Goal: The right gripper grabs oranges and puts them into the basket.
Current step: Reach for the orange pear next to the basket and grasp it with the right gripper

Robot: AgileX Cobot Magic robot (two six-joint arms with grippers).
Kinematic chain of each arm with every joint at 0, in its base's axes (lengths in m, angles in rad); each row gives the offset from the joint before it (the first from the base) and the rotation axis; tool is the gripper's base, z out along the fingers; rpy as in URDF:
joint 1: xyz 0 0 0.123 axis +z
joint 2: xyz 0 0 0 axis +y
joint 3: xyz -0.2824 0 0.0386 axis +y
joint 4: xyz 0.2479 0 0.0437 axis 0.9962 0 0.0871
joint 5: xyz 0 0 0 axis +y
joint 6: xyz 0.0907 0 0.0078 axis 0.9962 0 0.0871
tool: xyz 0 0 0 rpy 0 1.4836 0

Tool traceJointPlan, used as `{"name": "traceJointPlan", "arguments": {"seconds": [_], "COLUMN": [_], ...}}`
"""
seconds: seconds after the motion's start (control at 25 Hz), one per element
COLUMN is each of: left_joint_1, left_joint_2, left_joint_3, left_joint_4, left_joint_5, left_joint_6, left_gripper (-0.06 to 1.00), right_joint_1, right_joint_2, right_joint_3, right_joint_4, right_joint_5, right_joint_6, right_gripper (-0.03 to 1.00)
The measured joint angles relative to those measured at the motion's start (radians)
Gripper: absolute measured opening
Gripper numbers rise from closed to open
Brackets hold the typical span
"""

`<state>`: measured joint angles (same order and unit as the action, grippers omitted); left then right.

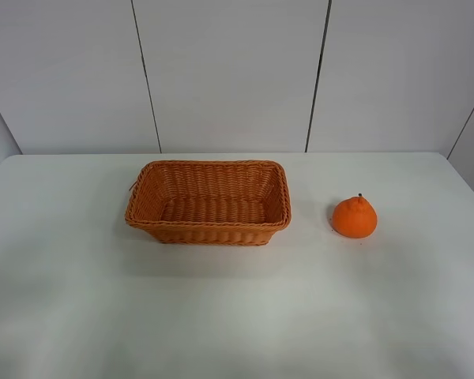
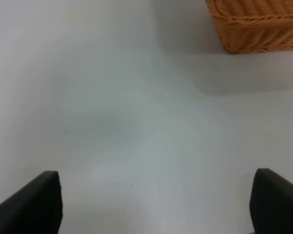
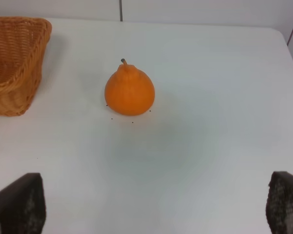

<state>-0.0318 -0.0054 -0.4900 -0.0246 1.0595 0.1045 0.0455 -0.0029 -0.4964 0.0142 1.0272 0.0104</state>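
The bumpy-necked orange (image 3: 130,92) sits stem-up ahead of the spread right pincer (image 3: 151,207). The wicker basket (image 3: 14,73) stands farther off, apart from it.

White table (image 1: 221,316), panelled wall (image 1: 221,71)

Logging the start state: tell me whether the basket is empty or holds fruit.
Empty. The exterior high view shows only bare weave inside the basket; the orange sits upright on the table, apart from it.

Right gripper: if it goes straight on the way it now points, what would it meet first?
Probably the orange: it sits almost centred ahead of the open right gripper, with only bare table between. Depth is unclear.
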Motion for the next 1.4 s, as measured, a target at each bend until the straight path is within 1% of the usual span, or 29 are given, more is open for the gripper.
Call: {"name": "traceJointPlan", "arguments": {"seconds": [0.4,0.56,0.68,1.0,1.24,1.4], "left_joint_1": [0.0,0.0,0.0,0.0,0.0,0.0], "left_joint_2": [0.0,0.0,0.0,0.0,0.0,0.0], "left_joint_3": [0.0,0.0,0.0,0.0,0.0,0.0], "left_joint_4": [0.0,0.0,0.0,0.0,0.0,0.0], "left_joint_5": [0.0,0.0,0.0,0.0,0.0,0.0], "left_joint_6": [0.0,0.0,0.0,0.0,0.0,0.0], "left_gripper": [0.88,0.88,0.88,0.88,0.88,0.88], "right_joint_1": [0.0,0.0,0.0,0.0,0.0,0.0], "right_joint_2": [0.0,0.103,0.284,0.909,1.384,1.633], "right_joint_3": [0.0,-0.027,-0.105,-0.36,-0.621,-0.821], "right_joint_4": [0.003,0.0,0.0,0.011,0.012,0.013], "right_joint_5": [0.0,0.0,-0.011,-0.022,-0.009,0.037], "right_joint_6": [0.0,-0.003,-0.004,-0.004,-0.004,-0.004], "right_gripper": [0.69,0.69,0.69,0.69,0.69,0.69]}}
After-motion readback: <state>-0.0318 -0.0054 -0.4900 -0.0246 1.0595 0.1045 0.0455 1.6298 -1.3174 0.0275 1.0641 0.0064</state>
